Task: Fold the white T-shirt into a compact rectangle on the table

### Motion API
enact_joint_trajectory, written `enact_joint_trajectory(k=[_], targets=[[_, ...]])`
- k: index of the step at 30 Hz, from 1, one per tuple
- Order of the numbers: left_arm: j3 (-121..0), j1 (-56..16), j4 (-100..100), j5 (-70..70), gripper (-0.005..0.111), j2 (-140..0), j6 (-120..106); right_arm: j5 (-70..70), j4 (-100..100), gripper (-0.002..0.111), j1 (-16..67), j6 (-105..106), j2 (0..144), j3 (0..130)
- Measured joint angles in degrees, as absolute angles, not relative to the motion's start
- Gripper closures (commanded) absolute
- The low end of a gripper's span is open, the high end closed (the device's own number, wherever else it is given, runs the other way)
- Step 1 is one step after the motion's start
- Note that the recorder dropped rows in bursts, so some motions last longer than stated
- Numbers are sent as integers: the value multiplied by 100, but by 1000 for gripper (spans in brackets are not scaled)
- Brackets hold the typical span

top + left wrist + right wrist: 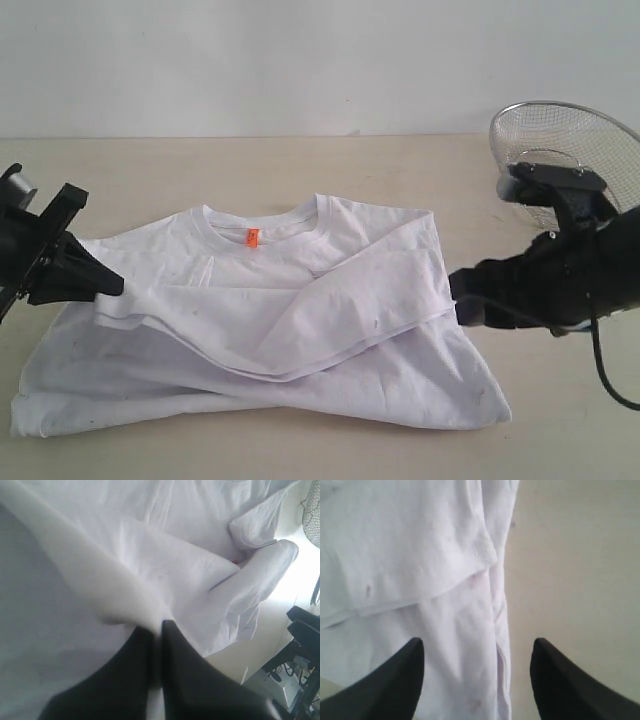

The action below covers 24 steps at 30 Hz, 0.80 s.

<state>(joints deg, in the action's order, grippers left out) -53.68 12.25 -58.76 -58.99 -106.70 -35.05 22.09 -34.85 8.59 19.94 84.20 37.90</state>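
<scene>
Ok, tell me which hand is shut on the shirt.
The left hand: its jaws are pinched shut on the edge of the white T-shirt. The right hand stands open at the opposite edge, gripping nothing.

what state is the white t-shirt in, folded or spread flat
Partly folded: one side of the white T-shirt lies doubled across its middle; the rest is spread wide.

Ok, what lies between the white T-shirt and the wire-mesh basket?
Bare table, with the right arm reaching over it, separates the white T-shirt from the wire-mesh basket; the exterior view shows part of that stretch with nothing lying on it.
</scene>
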Motion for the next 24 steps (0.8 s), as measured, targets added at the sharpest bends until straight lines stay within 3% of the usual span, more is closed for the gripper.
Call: enact_joint_trajectory(k=[9,24], targets=[[-5372,1225,-5876,-5899,102,-10670,-3505,3183,-3470,53,859,1882,9584,5817],[-5372,1225,-5876,-5912,102,-10670,-3505,3090,-3068,57,859,1856,10264,5985]])
